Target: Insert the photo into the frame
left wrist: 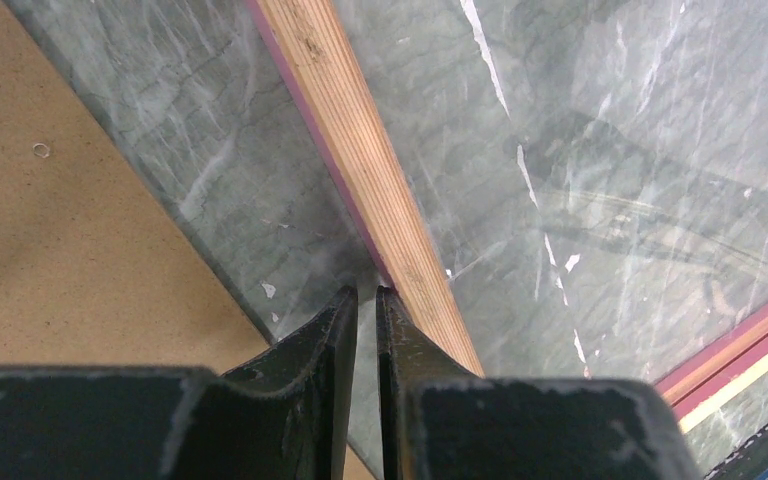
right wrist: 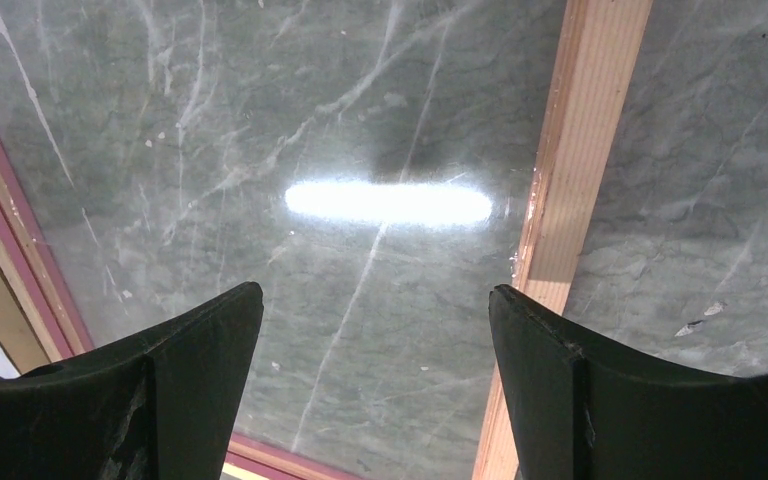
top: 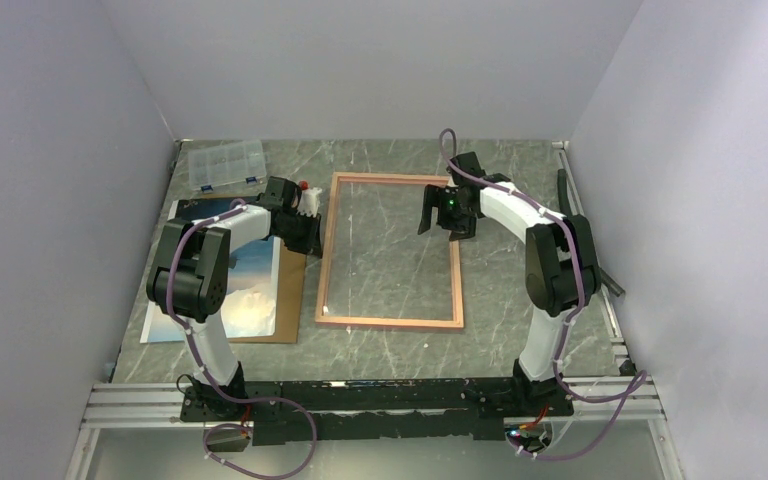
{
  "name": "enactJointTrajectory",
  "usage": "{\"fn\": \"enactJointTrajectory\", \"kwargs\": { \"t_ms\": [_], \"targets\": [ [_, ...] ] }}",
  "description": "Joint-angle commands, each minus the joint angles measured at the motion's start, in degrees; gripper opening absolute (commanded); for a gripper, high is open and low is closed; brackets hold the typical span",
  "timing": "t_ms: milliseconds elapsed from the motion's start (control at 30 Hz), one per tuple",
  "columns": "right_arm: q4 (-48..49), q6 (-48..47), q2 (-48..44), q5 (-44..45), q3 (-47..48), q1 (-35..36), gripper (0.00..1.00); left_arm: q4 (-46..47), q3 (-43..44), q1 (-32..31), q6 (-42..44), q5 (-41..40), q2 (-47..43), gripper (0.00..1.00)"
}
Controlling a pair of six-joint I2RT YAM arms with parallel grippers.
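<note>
Pale lavender walls close in a grey-green marbled table (top: 520, 300), seen from above. At the centre of the picture the frame (top: 390, 321) lies flat, its tan wood side up, with the marble showing through its glass. At left centre the photo (top: 255, 280), sea and sky side up, rests on a brown backing board (top: 292, 300), partly covered by the left arm. A clear plastic compartment box (top: 225, 163) sits at upper left.

The left gripper (left wrist: 365, 295) reaches to the frame's left rail. Its claw is narrow, only a thin slit between the fingers, with the tips at the rail's outer pink edge. Whether they pinch that edge cannot be told.

The right gripper (right wrist: 375, 295) hangs over the upper right part of the frame. Its claw is spread wide and holds nothing, one finger above the glass and the other above the right rail.
</note>
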Motion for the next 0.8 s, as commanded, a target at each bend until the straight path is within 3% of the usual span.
{"fn": "enactJointTrajectory", "kwargs": {
  "t_ms": [0,433,767],
  "targets": [
    [0.4,0.0,0.5,0.7,2.4,0.2,0.87,0.8,-0.6,-0.7,-1.7,2.1,-0.1,0.19],
    [0.3,1.6,-4.7,4.1,3.1,0.6,0.85,-0.5,1.3,-0.4,-1.6,2.6,-1.2,0.19],
    [1.7,4.9,-15.5,6.4,-4.5,1.0,0.86,0.3,4.6,-4.1,-1.9,2.4,2.4,0.19]
  ]
}}
